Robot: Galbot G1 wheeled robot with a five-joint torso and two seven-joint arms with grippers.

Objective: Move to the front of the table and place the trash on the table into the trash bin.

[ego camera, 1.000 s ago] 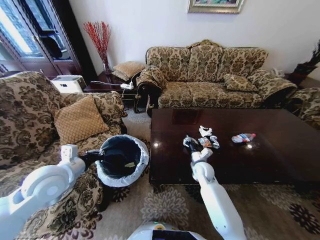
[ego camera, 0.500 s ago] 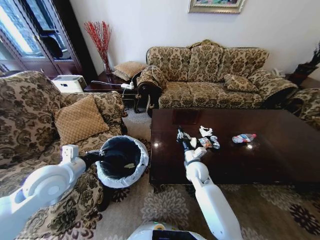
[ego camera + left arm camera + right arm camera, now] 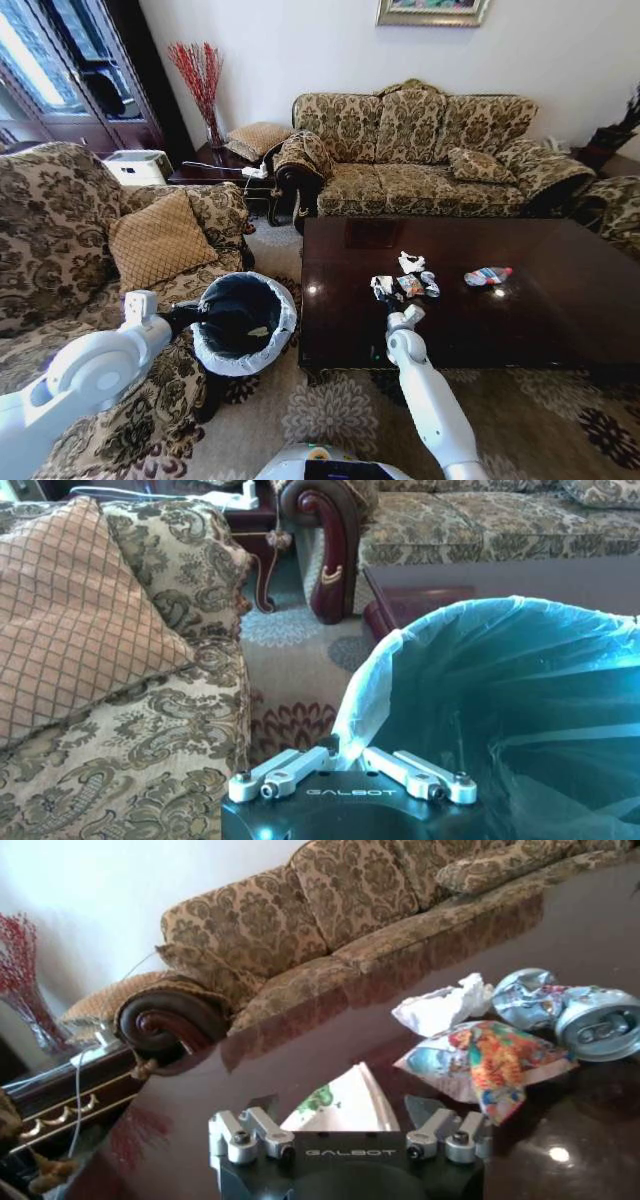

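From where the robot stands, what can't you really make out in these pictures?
- Trash bin: its floor, dark in the head view and cut off in the left wrist view.
- White scrap: its lower part, behind the right gripper body.
- Bottle: label too small to read.
- Table: right end cut off.

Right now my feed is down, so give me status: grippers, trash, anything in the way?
Left gripper shut on trash bin rim beside table. Right gripper over table, around white wrapper. More trash, bottle remain. Nothing in the way.
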